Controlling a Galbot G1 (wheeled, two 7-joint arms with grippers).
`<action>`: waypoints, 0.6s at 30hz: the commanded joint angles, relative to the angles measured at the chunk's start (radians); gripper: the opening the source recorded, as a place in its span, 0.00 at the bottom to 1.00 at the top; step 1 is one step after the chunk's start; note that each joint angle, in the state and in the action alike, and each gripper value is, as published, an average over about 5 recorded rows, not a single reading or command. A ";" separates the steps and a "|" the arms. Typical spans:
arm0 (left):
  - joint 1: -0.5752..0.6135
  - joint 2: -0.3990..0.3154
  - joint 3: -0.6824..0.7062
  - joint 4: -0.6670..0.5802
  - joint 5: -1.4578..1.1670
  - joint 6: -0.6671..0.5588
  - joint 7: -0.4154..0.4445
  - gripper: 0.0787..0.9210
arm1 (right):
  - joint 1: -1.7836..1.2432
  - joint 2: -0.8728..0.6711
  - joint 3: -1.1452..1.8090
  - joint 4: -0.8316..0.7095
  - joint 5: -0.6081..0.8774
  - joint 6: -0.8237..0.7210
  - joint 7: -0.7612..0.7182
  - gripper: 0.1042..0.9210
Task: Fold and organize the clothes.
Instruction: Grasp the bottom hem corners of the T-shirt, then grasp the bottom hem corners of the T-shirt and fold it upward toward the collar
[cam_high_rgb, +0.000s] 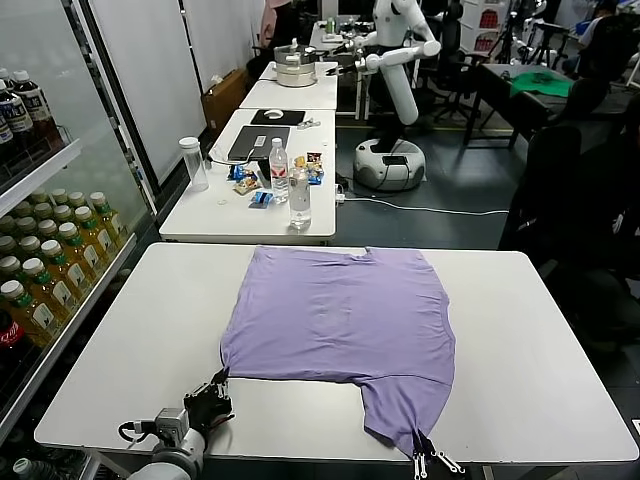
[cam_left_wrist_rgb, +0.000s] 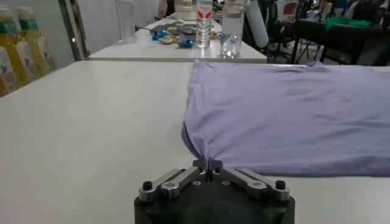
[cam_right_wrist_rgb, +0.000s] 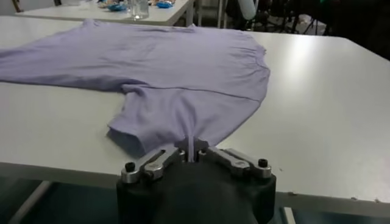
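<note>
Lavender T-shirt (cam_high_rgb: 345, 320), apparently print-side down

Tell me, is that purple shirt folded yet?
Not yet. The T-shirt lies spread flat on the white table, with only its near edge pinched.

One lavender T-shirt (cam_high_rgb: 345, 320); two end effectors, left (cam_high_rgb: 218, 383) and right (cam_high_rgb: 424, 449); several white tables (cam_high_rgb: 560, 380).

White table (cam_high_rgb: 120, 340) w/ lavender T-shirt (cam_high_rgb: 345, 320) spread flat on it, one sleeve at near edge.
</note>
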 joint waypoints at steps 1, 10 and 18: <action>0.019 0.003 -0.004 -0.088 -0.020 -0.069 -0.002 0.02 | -0.003 -0.011 0.025 0.071 0.021 0.013 -0.016 0.01; 0.008 0.037 0.000 -0.165 -0.021 -0.090 0.012 0.02 | 0.102 -0.086 0.149 0.185 0.137 -0.008 -0.007 0.01; -0.092 0.069 0.039 -0.047 -0.020 -0.100 0.022 0.02 | 0.316 -0.185 0.156 0.035 0.198 -0.039 0.014 0.01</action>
